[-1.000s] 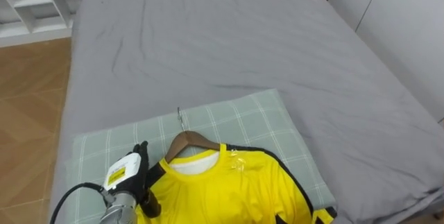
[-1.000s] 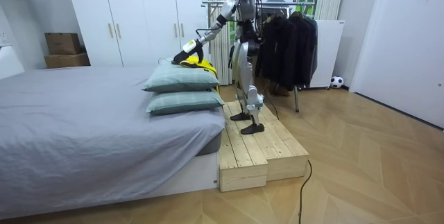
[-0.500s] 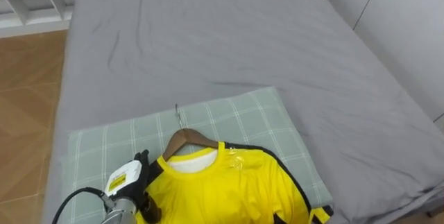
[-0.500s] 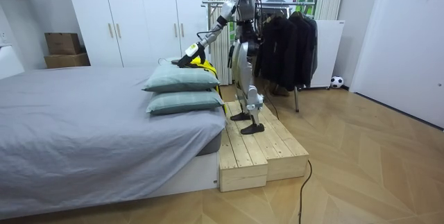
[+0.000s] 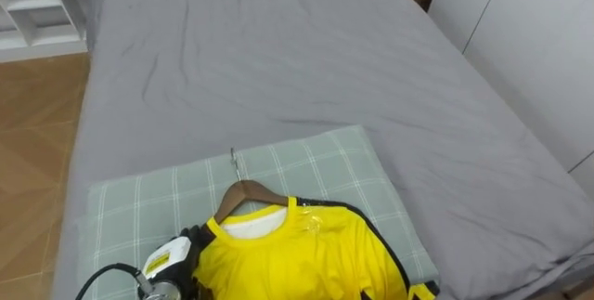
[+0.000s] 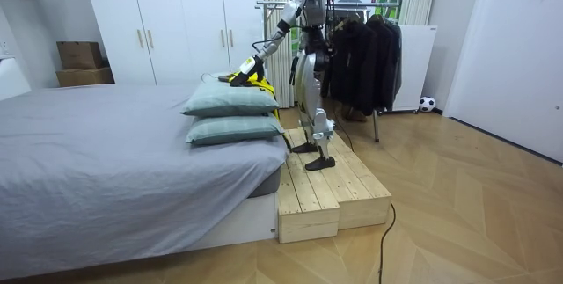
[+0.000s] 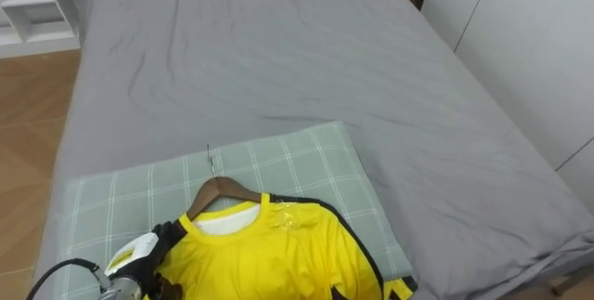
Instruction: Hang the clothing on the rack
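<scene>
You're looking at a bright yellow shirt (image 5: 297, 254) with black piping and a white inner collar, on a brown wooden hanger (image 5: 243, 193) with a silver hook. The pillow (image 5: 306, 165) is pale green with a white check. The bedsheet (image 5: 278, 49) is plain grey, the floor (image 5: 32, 123) warm brown wood and the shelves (image 5: 37, 3) white.

Robot on wooden platform (image 6: 334, 187), left hand (image 6: 249, 62) at yellow shirt (image 6: 257, 80)

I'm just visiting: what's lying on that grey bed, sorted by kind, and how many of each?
Pillows: 2, stacked one on the other
Yellow shirt: 1, on the top pillow
Wooden hanger: 1, inside the shirt's collar
Total: 4
</scene>
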Controlling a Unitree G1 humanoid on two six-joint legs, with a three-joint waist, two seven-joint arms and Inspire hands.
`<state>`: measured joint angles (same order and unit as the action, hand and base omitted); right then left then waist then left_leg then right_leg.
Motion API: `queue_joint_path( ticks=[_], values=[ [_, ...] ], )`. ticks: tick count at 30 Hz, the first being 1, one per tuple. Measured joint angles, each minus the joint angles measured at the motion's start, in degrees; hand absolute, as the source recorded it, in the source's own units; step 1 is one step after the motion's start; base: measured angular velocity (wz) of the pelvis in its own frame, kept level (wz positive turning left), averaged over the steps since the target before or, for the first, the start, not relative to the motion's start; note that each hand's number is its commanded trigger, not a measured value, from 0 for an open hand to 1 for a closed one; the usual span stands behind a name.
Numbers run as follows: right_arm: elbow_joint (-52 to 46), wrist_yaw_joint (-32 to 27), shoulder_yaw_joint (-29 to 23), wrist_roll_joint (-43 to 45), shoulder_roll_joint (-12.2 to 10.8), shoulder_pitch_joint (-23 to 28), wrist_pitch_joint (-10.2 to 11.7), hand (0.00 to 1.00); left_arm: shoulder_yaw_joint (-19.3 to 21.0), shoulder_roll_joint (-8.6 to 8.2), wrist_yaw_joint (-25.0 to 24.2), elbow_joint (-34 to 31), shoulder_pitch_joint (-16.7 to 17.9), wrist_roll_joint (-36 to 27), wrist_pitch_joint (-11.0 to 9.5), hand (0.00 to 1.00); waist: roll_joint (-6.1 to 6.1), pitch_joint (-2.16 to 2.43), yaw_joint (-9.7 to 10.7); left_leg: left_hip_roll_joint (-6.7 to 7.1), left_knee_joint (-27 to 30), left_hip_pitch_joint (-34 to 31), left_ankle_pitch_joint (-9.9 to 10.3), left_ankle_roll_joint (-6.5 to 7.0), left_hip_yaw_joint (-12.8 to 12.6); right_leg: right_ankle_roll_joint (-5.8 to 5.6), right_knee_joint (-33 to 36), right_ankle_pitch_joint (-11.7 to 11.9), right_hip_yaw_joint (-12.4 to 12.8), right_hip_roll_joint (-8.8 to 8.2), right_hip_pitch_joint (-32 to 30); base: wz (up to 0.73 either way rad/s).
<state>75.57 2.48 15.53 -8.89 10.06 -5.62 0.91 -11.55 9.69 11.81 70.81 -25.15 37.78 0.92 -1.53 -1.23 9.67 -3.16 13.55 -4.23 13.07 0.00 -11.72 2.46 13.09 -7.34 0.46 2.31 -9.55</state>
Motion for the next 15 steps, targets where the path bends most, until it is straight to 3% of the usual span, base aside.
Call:
queue_joint_path(
  ticks=[7, 15],
  values=[
    [0.0, -0.4, -0.1, 0.3, 0.0, 0.0, -0.7, 0.0, 0.0, 1.44, 0.6, -0.1, -1.8, 0.0, 0.6, 1.0, 0.24, 0.08, 0.0, -0.02, -0.2, 0.1, 0.0, -0.01, 0.0, 0.0, -0.3, 0.0, 0.0, 0.04, 0.1, 0.0],
    [0.0, -0.4, -0.1, 0.3, 0.0, -0.2, -1.0, 0.0, 0.0, 0.92, 0.5, 0.0, -1.7, 0.0, 1.7, 1.0, 0.36, -0.04, 0.0, -0.05, -0.8, 0.6, 0.0, -0.03, 0.0, 0.0, -0.5, 0.0, -0.1, 0.1, 0.4, 0.0]
  ],
)
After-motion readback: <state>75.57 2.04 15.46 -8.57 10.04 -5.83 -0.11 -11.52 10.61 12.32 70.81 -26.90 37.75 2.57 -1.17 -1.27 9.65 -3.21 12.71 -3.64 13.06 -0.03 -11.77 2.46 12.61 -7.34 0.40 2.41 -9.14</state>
